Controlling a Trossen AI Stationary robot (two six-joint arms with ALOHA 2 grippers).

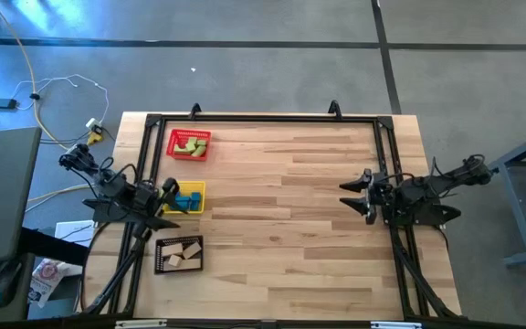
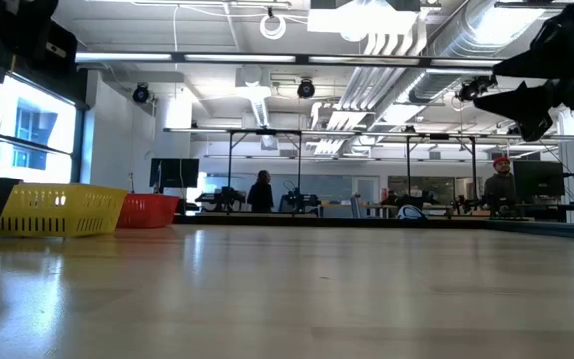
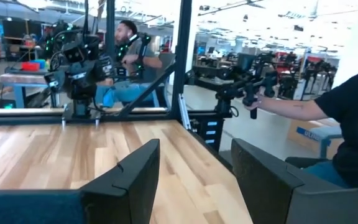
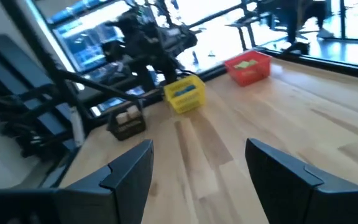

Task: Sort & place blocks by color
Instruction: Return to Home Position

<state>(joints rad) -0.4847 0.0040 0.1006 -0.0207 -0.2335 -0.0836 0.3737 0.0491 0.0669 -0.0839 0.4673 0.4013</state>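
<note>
Green blocks (image 1: 192, 143) lie in the red tray (image 1: 173, 153), blue blocks (image 1: 186, 199) in the yellow tray (image 1: 199, 188), and tan blocks (image 1: 183, 254) in the black tray (image 1: 161, 265), all along the table's left side. My left gripper (image 1: 167, 189) (image 3: 194, 149) stands open beside the yellow tray's left edge, level, with nothing between its fingers. My right gripper (image 1: 350, 194) (image 4: 201, 146) stands open at the table's right side, level, pointing across the bare wood toward the trays (image 4: 184, 94), holding nothing.
A dark frame (image 1: 263, 117) runs along the table's far, left and right edges. The wide middle of the tabletop (image 1: 281, 210) is bare wood. A person's sleeve and hand (image 3: 303, 109) show beyond the table's edge in the left wrist view.
</note>
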